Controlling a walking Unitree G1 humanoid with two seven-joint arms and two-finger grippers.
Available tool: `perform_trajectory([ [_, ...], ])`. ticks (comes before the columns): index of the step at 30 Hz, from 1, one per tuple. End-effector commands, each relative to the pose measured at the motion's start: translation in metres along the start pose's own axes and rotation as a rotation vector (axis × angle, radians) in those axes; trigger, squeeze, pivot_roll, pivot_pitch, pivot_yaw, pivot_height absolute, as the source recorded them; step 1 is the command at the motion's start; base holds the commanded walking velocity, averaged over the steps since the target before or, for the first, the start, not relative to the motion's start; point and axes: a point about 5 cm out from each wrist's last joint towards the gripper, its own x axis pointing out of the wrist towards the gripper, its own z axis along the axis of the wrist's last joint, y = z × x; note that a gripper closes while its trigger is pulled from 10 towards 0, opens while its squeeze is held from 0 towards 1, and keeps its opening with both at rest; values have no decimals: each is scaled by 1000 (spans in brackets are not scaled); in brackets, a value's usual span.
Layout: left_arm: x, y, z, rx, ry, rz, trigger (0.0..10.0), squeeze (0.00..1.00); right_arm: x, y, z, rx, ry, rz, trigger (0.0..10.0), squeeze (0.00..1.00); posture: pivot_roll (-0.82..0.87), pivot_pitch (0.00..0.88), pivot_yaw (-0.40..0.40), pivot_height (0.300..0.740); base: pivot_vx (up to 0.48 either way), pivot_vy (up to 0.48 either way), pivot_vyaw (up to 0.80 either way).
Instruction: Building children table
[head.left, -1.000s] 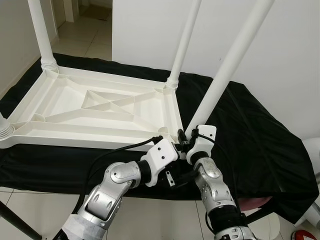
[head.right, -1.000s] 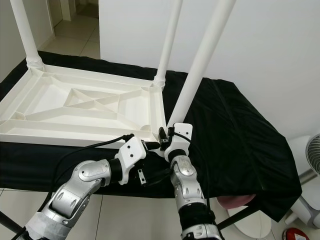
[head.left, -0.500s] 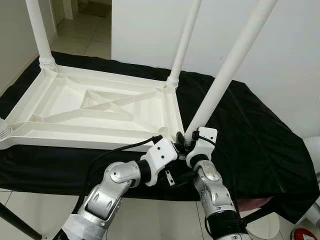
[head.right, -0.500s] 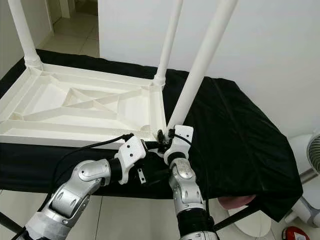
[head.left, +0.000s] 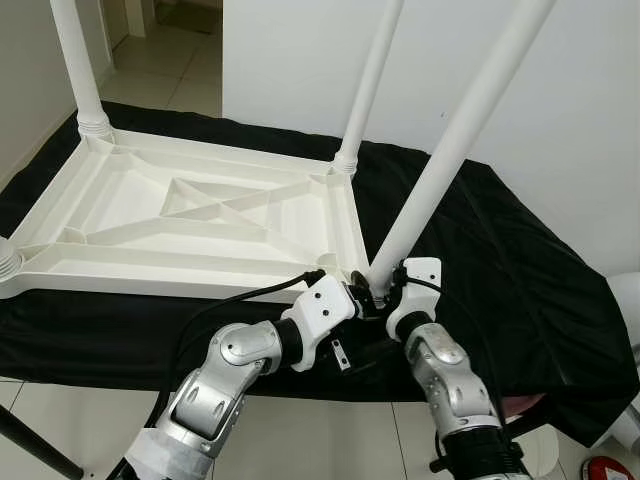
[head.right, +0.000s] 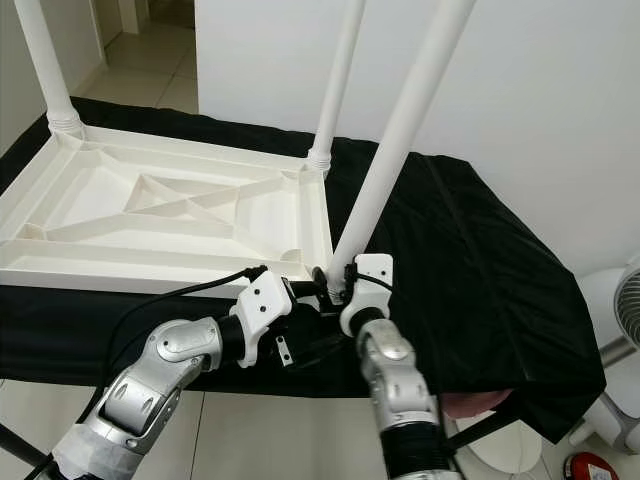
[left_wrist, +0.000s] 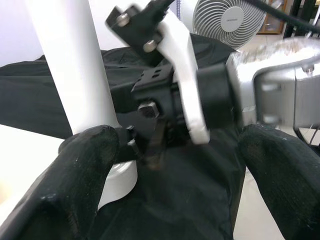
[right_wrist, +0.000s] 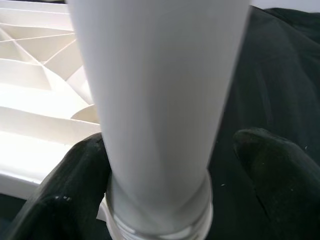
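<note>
One white children's table (head.left: 190, 215) is lying upside down on a black cloth (head.left: 500, 270) that is draping a low surface. Its ribbed underside is facing up. Four white legs are showing on it. One leg (head.left: 78, 60) is standing at the far left corner, one leg (head.left: 368, 85) at the far right corner, and the ringed base of a third (head.left: 8, 262) is sitting at the near left corner. The fourth leg (head.left: 455, 150) is leaning away to the right, with its foot at the near right corner of the table.

Both grippers are working at that near right corner. The right gripper (right_wrist: 165, 185) is straddling the leaning leg just above its threaded collar. One finger (right_wrist: 75, 190) is pressing against the leg, while the other finger (right_wrist: 280, 170) is standing off from it, so the jaws are wide rather than clamped. The left gripper (left_wrist: 175, 165) is reaching in from the left, its two fingers spread wide. One fingertip (left_wrist: 85, 165) is lying against the base of the same leg, and the right wrist housing is sitting between the fingers.

One white fan (left_wrist: 227, 20) is standing beyond the cloth on the tiled floor (head.left: 170, 75).
</note>
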Motion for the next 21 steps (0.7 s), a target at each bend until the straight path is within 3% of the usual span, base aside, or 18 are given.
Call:
perform_trajectory([
  [1, 0, 1, 4, 12, -12, 45, 10000, 0, -5, -10, 1, -29, 5, 47, 10000, 0, 34, 0, -179, 740, 0, 0, 0],
  [4, 0, 1, 3, 12, -10, 45, 10000, 0, -7, -14, 4, -52, -5, 80, 10000, 0, 34, 0, -179, 740, 0, 0, 0],
  [6, -2, 1, 3, 15, -7, 43, 10000, 0, -9, -22, 7, -102, -11, 177, 10000, 0, 38, 0, -172, 740, 0, 0, 0],
  [14, -4, 2, 5, 21, -4, 41, 10000, 0, -6, -27, 7, -152, 0, 306, 10000, 0, 37, 0, -161, 740, 0, 0, 0],
  [16, -4, 3, 5, 25, -3, 38, 10000, 0, 6, -24, 6, -183, 18, 387, 10000, 0, 36, 0, -157, 740, 0, 0, 0],
  [21, -1, 4, 6, 29, -6, 34, 10000, 0, 23, -13, 7, -199, 29, 440, 10000, 0, 41, 0, -157, 740, 0, 0, 0],
])
